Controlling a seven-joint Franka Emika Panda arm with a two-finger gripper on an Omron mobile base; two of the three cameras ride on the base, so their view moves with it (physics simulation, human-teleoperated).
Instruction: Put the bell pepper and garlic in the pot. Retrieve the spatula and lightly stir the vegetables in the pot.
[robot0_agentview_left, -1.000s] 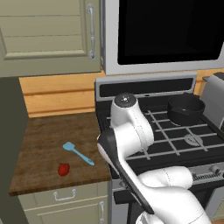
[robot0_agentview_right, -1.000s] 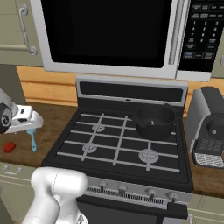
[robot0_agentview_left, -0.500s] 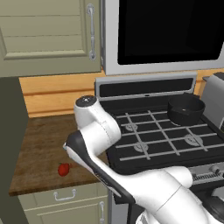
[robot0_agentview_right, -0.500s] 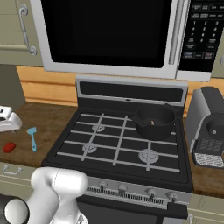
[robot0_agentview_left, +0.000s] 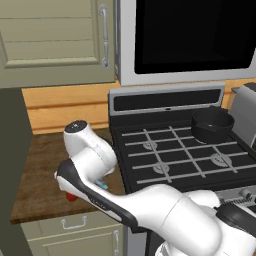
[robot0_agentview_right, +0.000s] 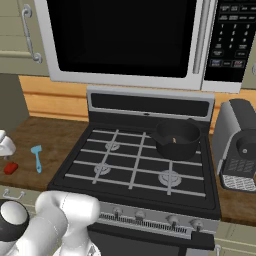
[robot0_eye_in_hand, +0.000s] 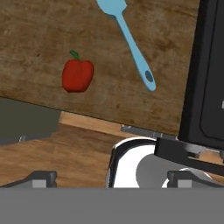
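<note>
The wooden counter is dark brown and grainy, set beside the black stove with its metal grates. A glossy red pepper with a small green stem lies on the wood, well apart from the gripper, whose jaws stand wide open and empty. The light-blue spatula, flat-bladed with a thin straight handle, lies near the pepper. The round black pot sits on a rear burner.

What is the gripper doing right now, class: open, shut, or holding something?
Gripper: jaws open and empty, above the counter, with the bell pepper and spatula lying apart below it.
</note>
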